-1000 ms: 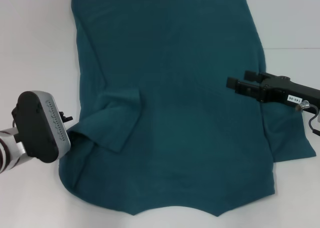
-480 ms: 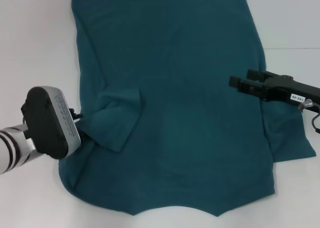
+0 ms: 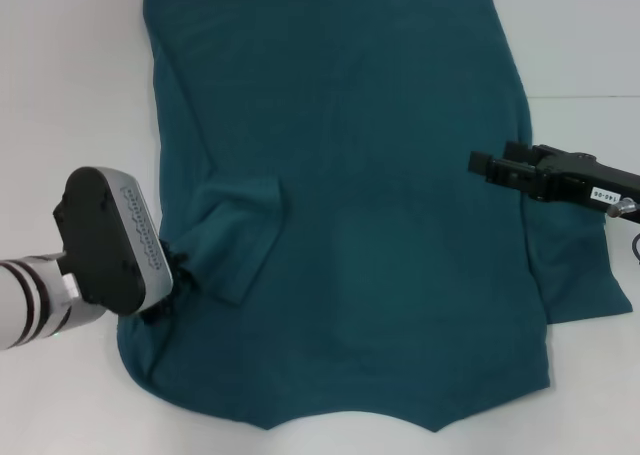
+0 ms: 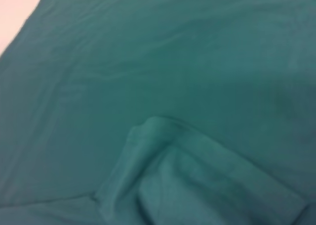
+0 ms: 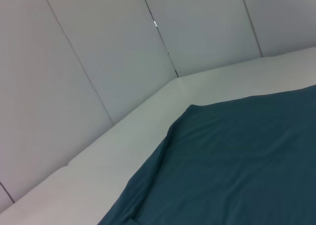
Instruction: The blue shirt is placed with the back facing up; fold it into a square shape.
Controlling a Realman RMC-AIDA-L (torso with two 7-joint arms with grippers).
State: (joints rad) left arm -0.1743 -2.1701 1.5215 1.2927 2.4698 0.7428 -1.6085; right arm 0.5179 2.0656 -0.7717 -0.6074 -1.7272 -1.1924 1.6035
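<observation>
The blue shirt (image 3: pixel 350 175) lies flat on the white table (image 3: pixel 70 95), plain side up. Its left sleeve (image 3: pixel 238 237) is folded in onto the body, and the right sleeve (image 3: pixel 580 275) lies spread out to the side. My left gripper (image 3: pixel 168 275) is at the outer edge of the folded sleeve, and the wrist housing partly hides its fingers. The left wrist view shows the sleeve fold (image 4: pixel 197 180) close up. My right gripper (image 3: pixel 492 165) hovers open and empty over the shirt's right edge. The right wrist view shows the shirt's far part (image 5: pixel 237 156).
The table (image 5: pixel 98 175) is bare white around the shirt. Pale wall panels (image 5: pixel 98 52) stand behind its far edge. The shirt's hem lies at the far edge of the head view and its collar end is nearest me.
My left gripper has moved right, onto the folded sleeve's outer edge. My right gripper has drawn back to the right. The shirt lies much as before.
</observation>
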